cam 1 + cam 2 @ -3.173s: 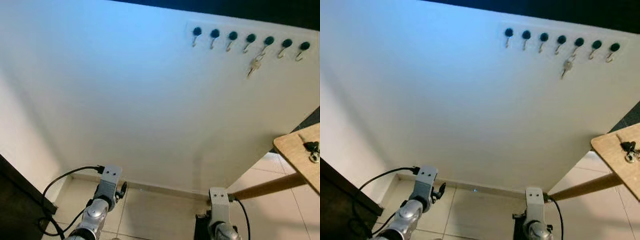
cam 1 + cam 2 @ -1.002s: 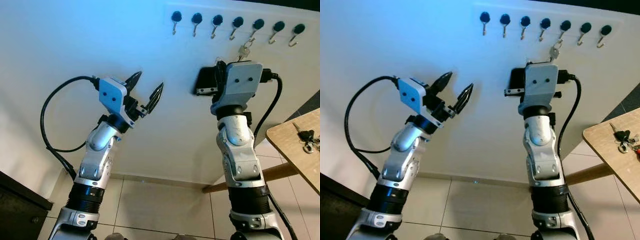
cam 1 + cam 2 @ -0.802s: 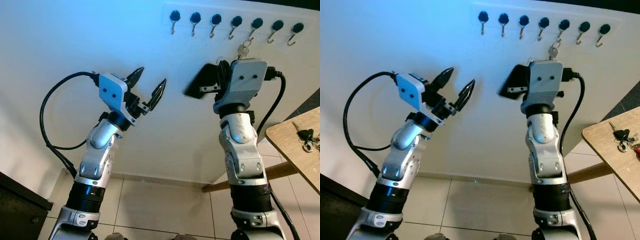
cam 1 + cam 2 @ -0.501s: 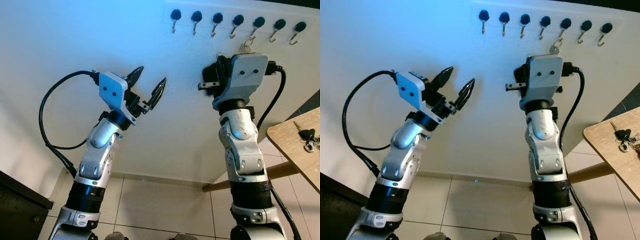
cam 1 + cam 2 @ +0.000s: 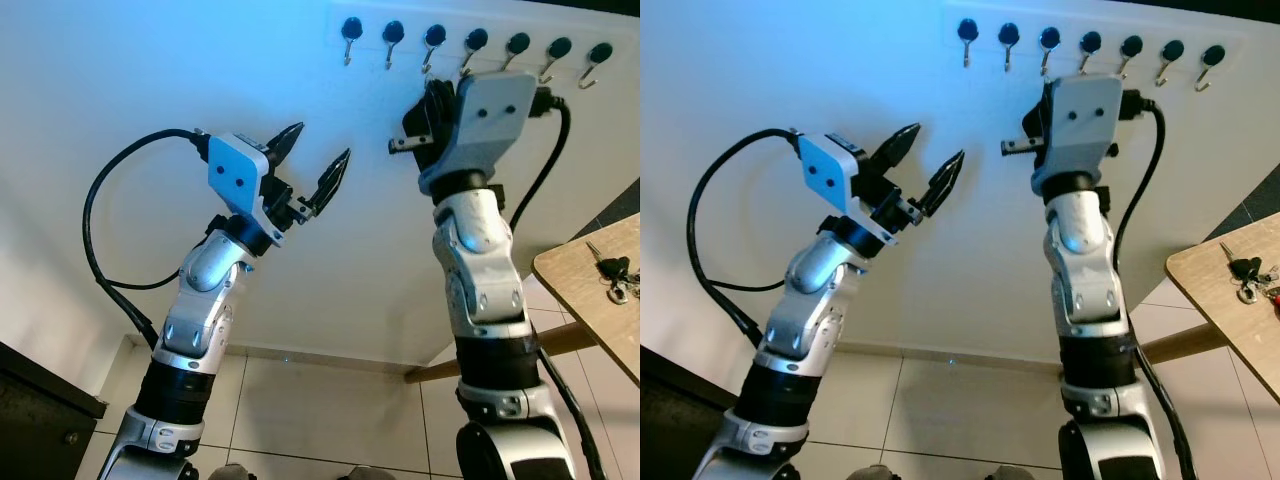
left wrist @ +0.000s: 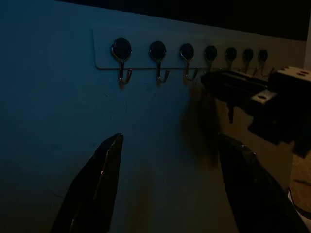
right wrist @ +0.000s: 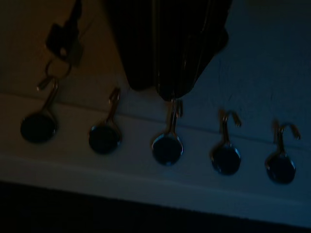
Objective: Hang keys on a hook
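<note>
Seven black-knobbed hooks [image 5: 475, 41] run along the wall at twelve o'clock. One key [image 7: 60, 46] dangles from its ring on a hook. More keys [image 5: 612, 277] lie bunched on the table [image 5: 575, 290] at three o'clock.

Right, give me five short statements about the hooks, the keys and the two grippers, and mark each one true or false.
1. The wall rack carries seven hooks. True.
2. The left gripper has its fingers spread apart. True.
3. The left gripper is holding a bunch of keys. False: nothing is between its fingers.
4. The right gripper is raised close to the row of hooks. True.
5. The wooden table at the right is bare. False: a bunch of keys lies on it.
</note>
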